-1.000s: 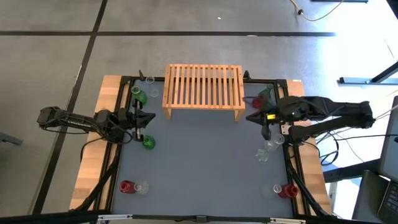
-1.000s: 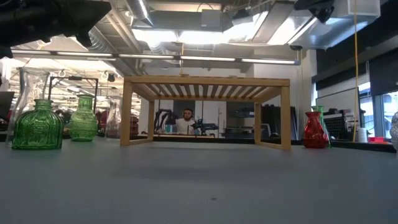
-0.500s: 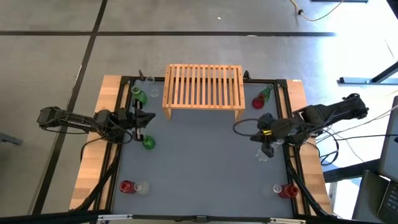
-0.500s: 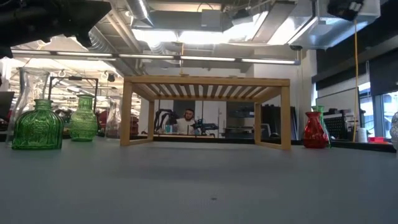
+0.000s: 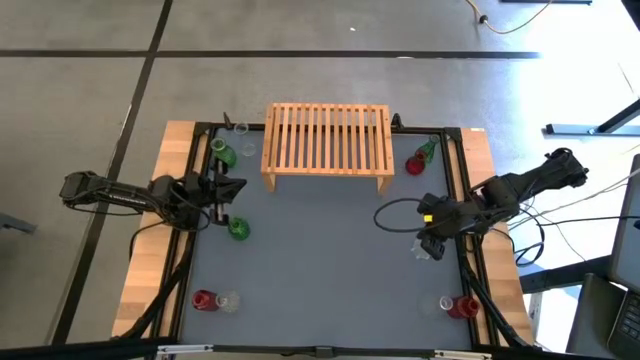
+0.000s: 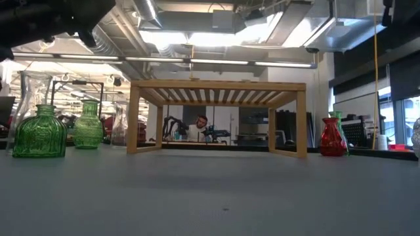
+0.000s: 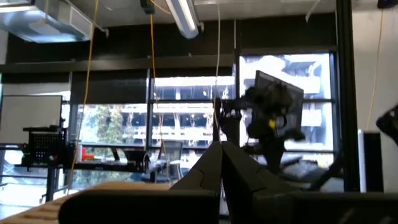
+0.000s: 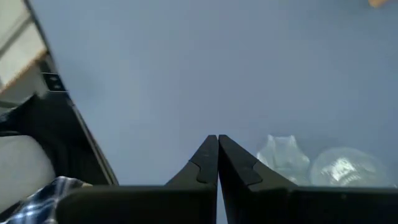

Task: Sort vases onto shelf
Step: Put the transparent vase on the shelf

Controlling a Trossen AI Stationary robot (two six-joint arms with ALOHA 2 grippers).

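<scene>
Since a second ago the right arm has pulled back from beside the shelf toward the right table edge, while the left arm has stayed put.

High view: the shelf (image 5: 328,143), a light-wood rack with parallel slats, stands at the far middle of the grey table (image 5: 320,260). The vases are scattered around it: a green one (image 5: 224,155) and a clear one near the shelf's left end, another green vase (image 5: 239,230) further forward, a red vase (image 5: 416,164) with a green one at the shelf's right end, a red and clear pair (image 5: 203,299) at the near left, another red and clear pair (image 5: 462,305) at the near right. The right gripper (image 5: 428,238) hangs just over clear vases (image 5: 430,248) by the right edge, fingers pressed together and empty. The left gripper (image 5: 238,184) waits at the left side, fingers likewise closed on nothing.

Low view: the shelf shows short legs and an open underside; ribbed green glass vases (image 6: 39,133) stand left, a red waisted vase (image 6: 333,137) right. Behind is a workshop with ceiling ducts and a seated person (image 6: 200,128).

Left wrist view: closed dark fingers (image 7: 214,168), windows beyond.

Right wrist view: closed fingers (image 8: 214,162) above smooth grey matting, two clear faceted vases (image 8: 286,155) just beside them.
</scene>
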